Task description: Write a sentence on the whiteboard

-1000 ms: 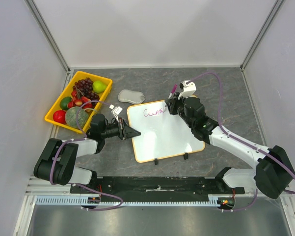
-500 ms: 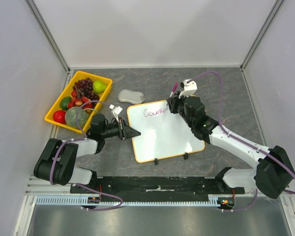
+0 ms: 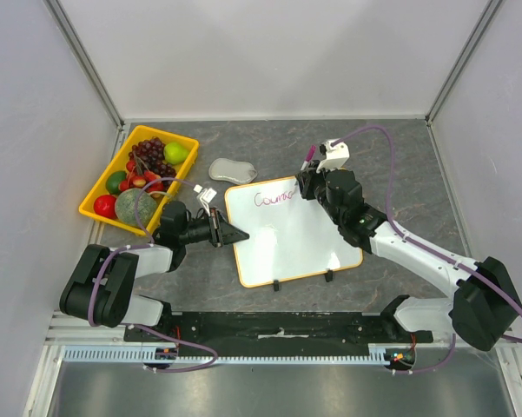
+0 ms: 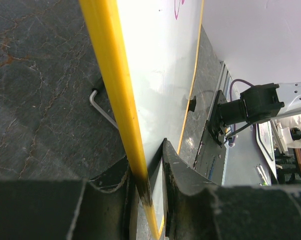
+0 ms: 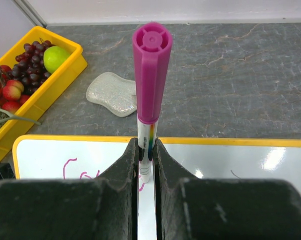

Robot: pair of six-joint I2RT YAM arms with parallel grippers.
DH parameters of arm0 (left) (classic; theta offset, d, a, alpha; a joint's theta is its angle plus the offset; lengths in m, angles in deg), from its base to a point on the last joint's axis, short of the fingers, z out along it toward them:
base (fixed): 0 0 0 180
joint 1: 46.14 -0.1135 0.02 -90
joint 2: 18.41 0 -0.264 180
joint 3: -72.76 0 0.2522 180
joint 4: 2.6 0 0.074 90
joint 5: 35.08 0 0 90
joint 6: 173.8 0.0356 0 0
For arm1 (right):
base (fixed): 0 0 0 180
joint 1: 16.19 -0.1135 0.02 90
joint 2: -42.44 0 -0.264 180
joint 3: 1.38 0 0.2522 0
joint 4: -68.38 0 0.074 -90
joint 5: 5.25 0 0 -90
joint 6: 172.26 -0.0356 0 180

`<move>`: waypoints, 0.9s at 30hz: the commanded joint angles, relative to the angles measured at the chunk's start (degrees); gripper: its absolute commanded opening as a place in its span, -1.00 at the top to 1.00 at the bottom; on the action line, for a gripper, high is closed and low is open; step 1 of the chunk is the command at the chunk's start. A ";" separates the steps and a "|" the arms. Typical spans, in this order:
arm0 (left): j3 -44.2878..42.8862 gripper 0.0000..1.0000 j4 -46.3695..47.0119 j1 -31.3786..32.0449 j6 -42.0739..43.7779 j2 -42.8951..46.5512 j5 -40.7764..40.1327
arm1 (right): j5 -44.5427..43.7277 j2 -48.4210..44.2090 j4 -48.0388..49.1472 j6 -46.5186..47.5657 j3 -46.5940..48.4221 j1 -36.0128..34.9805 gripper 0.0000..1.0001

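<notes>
Left jaws: clenched on the whiteboard (image 3: pixel 291 234), with its yellow left rim running straight up between them. One jaw sits on the glossy face, the other on the worktop (image 3: pixel 399 165) side.
Right jaws: grasping a marker (image 5: pixel 151 75) by its white barrel. It stands upright, magenta cap well above the jaws, and the tip is hidden below them.
Whiteboard: is tilted up off the worktop, reaching from the left jaws across to beneath the right jaws. Two black clip feet (image 3: pixel 278 285) sit on the edge nearest the arm bases.
Sentence (image 3: pixel 274 198): one purple cursive word along the board's far edge. It starts near the corner beyond the left jaws and ends at the right jaws. It reads roughly "Courage", but the last letters are hidden by the jaws.
Fruit tray (image 3: pixel 95 195): yellow, behind the left jaws and apart from the board, holding grapes, apples and a green fruit.
Silver pad (image 3: pixel 232 169): glittery, on the worktop beyond the board's far edge, left of the right jaws.
</notes>
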 commanded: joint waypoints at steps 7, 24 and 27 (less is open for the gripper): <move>-0.24 0.96 -1.11 0.73 6.12 -0.61 -1.09 | -0.08 -1.27 -1.87 2.01 -1.47 0.35 1.00; -0.24 0.96 -1.02 0.73 6.12 -0.52 -1.27 | 4.83 -2.16 -1.26 -0.45 -4.63 0.44 1.00; -0.24 0.96 -1.11 0.82 6.12 -0.52 -1.35 | 5.98 -1.45 -0.12 -1.68 -4.37 0.35 1.00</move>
